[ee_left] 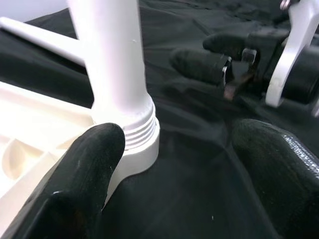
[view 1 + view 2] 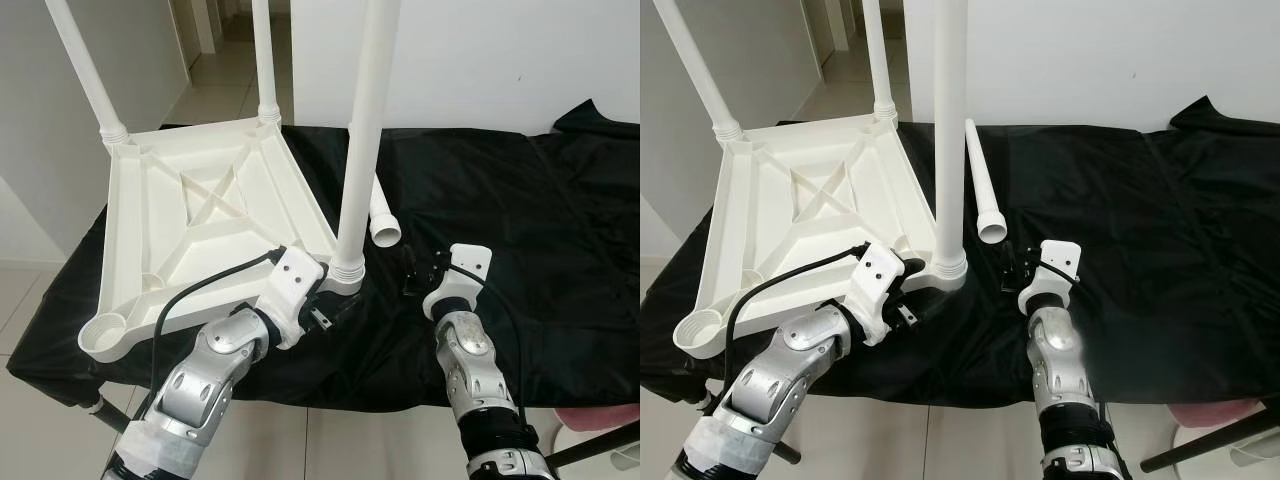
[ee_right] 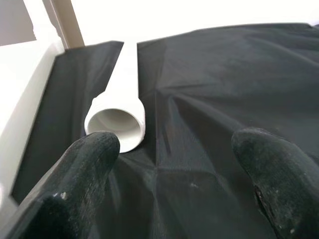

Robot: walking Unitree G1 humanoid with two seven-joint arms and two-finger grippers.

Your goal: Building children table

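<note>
White plastic children's table top (image 2: 200, 225), upturned on my black-draped worktop (image 2: 520, 230), ribbed underside showing.

Item, nearest: one vacant corner socket (image 2: 105, 335) at the front left, no leg in it.

Item: left claw (image 2: 318, 318), fingers spread, empty, poised just beside the collar of the near fitted leg (image 2: 358, 150); one finger (image 1: 84, 169) sits close against that collar.

Item: right claw (image 2: 422, 272), likewise spread and holding nothing, aimed at the open mouth of the loose leg (image 2: 984, 190) lying flat on the cloth.

Item, farthest: two back legs (image 2: 85, 65), standing in their sockets.

Progress, as I judge it: three legs seated, one left to pick up and fit.

View notes: the right wrist camera lets me look into the loose leg's hollow end (image 3: 117, 122); the left wrist camera shows the thread ridges on the collar (image 1: 139, 132).
</note>
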